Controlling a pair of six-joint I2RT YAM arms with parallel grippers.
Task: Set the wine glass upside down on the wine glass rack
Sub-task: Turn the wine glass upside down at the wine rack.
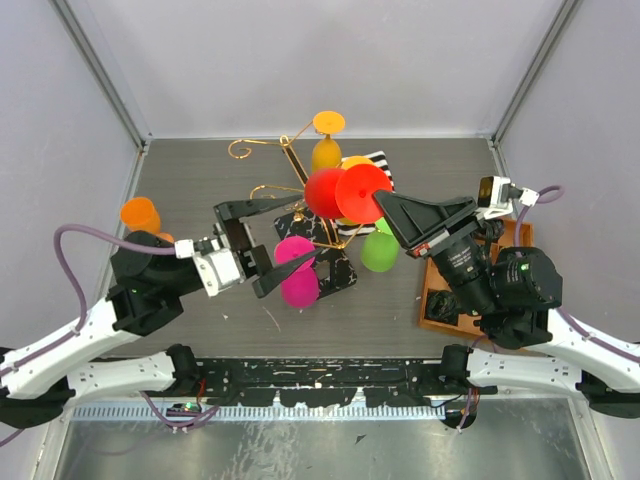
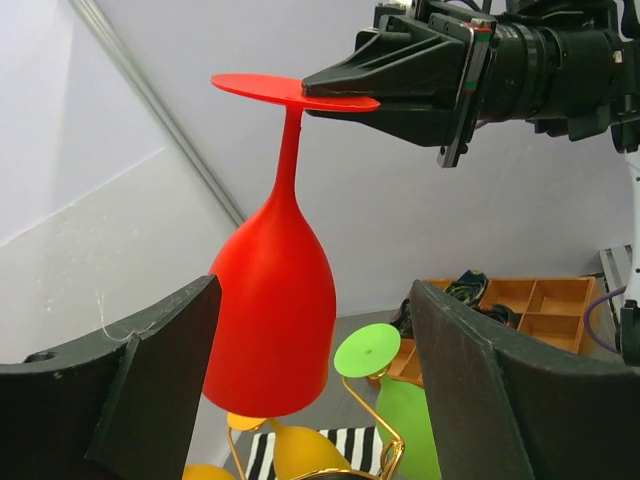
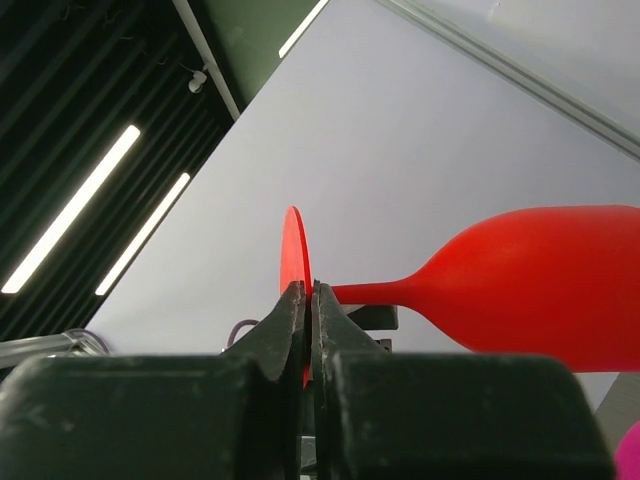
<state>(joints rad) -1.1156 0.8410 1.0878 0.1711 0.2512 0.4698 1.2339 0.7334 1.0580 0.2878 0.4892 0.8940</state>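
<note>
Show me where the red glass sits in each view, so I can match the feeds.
Top external: red glass at picture centre, its foot disc toward the right.
Left wrist: glass centre-left, bowl down, foot disc on top.
Right wrist: glass lying sideways across the right half, foot edge-on at centre.
Shared landmark: the right pincer shut on the foot's rim, visible in all three views.

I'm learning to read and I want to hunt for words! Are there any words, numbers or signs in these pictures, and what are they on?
There are none that can be read.
The red wine glass, the gold wine glass rack and the striped cloth carry no writing.
If the black gripper housing on the right arm has any markings, they are too small and blurred to read.
</note>
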